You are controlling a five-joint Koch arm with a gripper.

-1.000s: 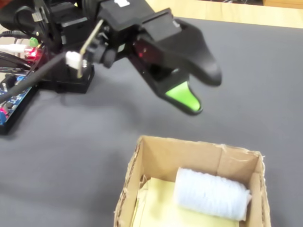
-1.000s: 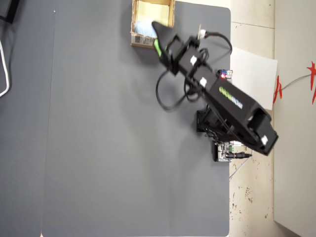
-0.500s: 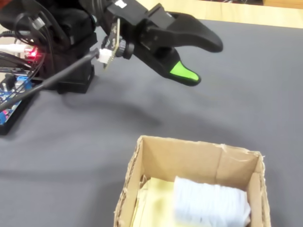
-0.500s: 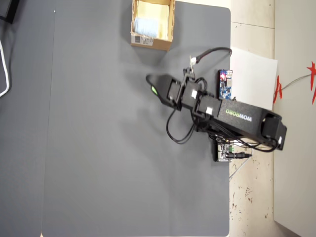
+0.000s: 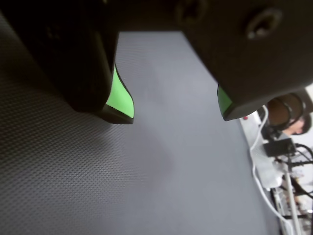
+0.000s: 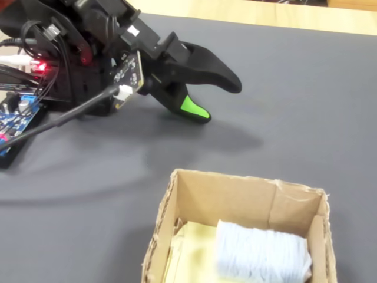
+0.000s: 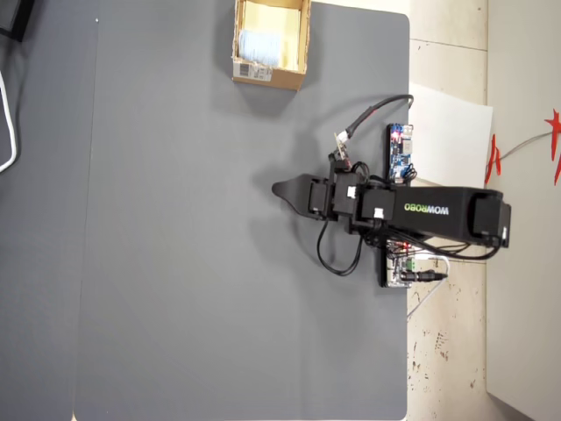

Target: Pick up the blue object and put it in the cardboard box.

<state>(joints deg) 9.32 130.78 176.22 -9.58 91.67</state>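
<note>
Pincer point(image 6: 218, 100): spread, empty, low over desk point(image 6: 306, 106).
Blue object point(image 6: 262, 254): lies inside cardboard box point(image 6: 235, 200); task looks done.

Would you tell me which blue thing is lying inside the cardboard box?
The pale blue roll lies in the cardboard box; the blue circuit board sits beside the arm.

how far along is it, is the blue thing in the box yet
It looks finished: the blue object lies inside the cardboard box. Nothing is in hand; the gripper is open and empty over bare mat, its green-padded fingers apart and well away from the box. No step appears left, except perhaps parking the arm.
</note>
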